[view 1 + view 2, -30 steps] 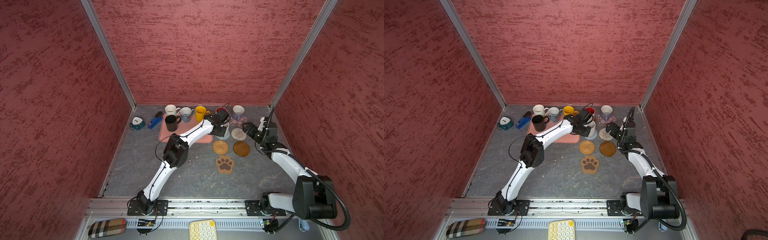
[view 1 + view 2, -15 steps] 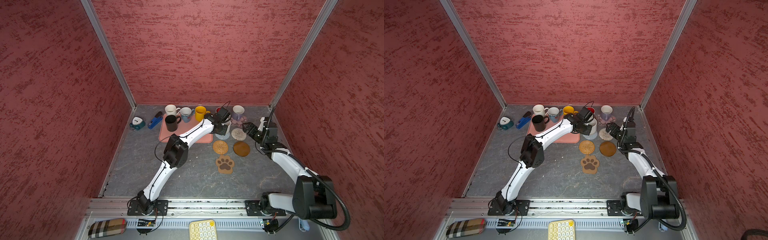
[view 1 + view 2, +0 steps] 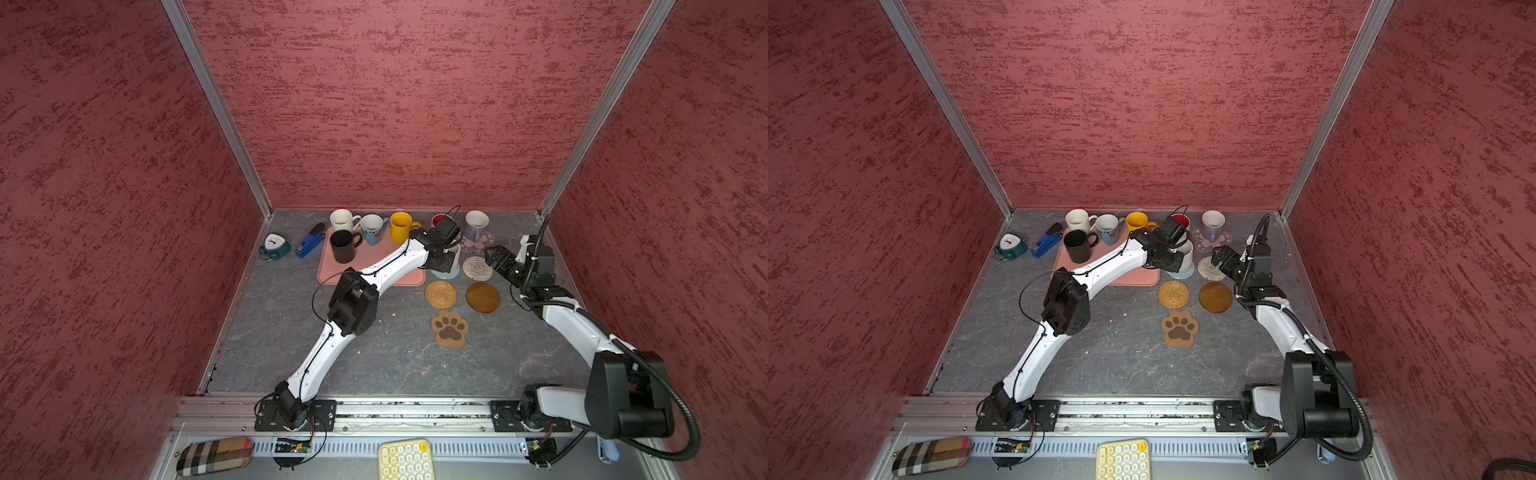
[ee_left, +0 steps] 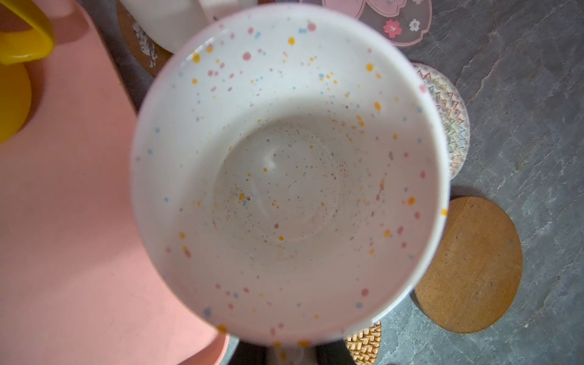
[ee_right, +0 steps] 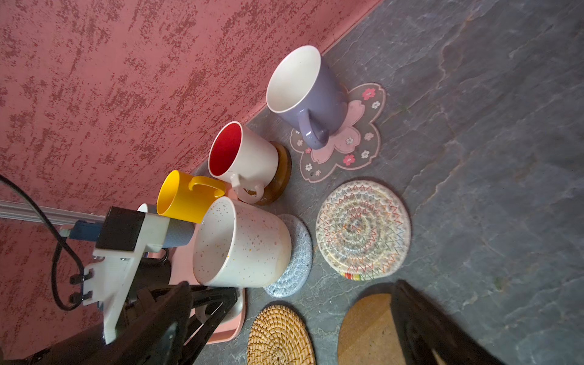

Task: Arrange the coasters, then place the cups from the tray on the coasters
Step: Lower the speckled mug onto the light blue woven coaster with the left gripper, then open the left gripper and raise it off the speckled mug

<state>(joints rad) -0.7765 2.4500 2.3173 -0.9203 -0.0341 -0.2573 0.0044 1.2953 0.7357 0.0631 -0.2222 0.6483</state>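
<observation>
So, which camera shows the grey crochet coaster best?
The right wrist view: the grey crochet coaster shows much of its weave beside the speckled mug. In both top views only a pale sliver peeks past the left arm. In the left wrist view the mug hides it.

Mottled red walls (image 3: 395, 104) framed by metal posts (image 3: 216, 104) enclose a grey, seemingly stone floor (image 3: 395, 365).

Teal alarm clock (image 3: 274, 245), blue stapler (image 3: 309, 242): desk far-left corner. Plaid fabric pouch (image 3: 214, 455), pale yellow keypad (image 3: 405, 460): beyond front edge.
</observation>
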